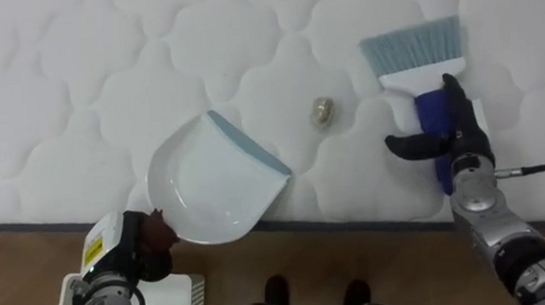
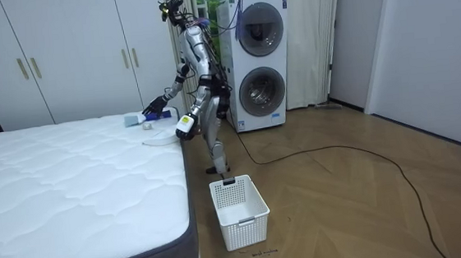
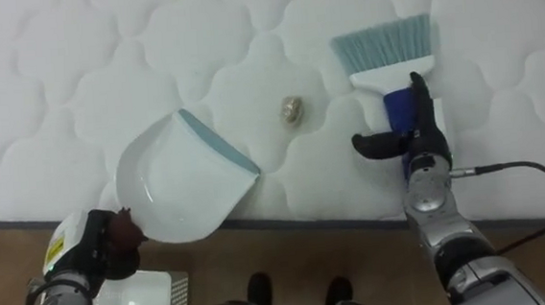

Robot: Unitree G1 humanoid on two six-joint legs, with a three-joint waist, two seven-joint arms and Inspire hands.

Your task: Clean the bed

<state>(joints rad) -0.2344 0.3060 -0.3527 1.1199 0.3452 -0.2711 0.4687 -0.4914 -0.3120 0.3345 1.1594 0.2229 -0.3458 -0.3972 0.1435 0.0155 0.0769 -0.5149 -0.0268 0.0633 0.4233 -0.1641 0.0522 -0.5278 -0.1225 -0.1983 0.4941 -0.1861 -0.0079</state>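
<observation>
Left hand (image 1: 150, 240) clamps the dustpan (image 1: 212, 181); right hand (image 1: 459, 135), thumb splayed over the brush (image 1: 410, 49), likely needs a firm grip before flicking the scrap (image 1: 323, 111) to its left panward.

Left arm comes in low at the lower left, wrist cocked; left hand (image 1: 151, 240) curled tight on the dustpan's (image 1: 208, 186) grip. Right arm reaches forward from the lower right. Right hand (image 1: 456, 135) rests along the brush (image 1: 411, 47) handle, fingers near straight, thumb splayed left.
</observation>
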